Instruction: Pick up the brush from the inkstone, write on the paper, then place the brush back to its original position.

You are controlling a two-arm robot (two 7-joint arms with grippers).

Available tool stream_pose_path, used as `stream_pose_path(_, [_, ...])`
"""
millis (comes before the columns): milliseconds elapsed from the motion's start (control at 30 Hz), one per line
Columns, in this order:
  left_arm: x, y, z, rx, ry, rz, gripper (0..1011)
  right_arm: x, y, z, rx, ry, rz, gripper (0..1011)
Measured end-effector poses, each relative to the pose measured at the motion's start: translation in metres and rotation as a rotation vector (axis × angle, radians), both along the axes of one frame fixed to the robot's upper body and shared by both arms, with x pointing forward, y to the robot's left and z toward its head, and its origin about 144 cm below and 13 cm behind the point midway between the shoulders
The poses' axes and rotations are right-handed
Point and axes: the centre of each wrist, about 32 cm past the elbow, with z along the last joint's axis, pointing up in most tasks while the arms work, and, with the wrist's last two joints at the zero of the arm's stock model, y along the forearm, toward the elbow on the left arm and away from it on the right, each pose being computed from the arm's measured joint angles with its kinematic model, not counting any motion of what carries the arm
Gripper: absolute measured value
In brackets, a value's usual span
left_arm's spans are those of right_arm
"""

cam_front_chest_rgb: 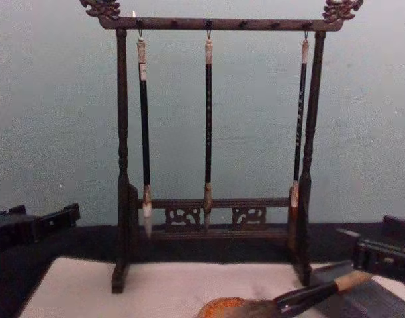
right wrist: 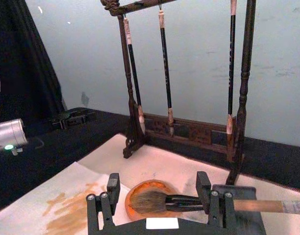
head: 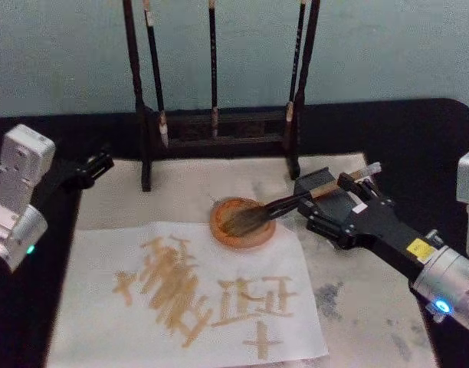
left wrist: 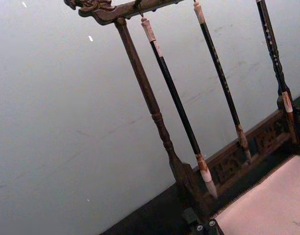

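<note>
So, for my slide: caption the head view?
Right tool hovers open near brush on inkstone beside inked paper.

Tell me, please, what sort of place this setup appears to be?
Probably a calligraphy desk: a carved wooden rack hung with slim brushes, an inkstone with the brush on it, and paper bearing brushed characters.
</note>
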Motion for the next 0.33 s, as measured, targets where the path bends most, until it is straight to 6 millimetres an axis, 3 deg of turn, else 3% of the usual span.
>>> stream_pose_path(333, [0.0000,0.0000,0.0000,0.000,0.000,0.000,1002,0.0000,-0.0008,-0.0001,0.002,0.001,-0.002,1001])
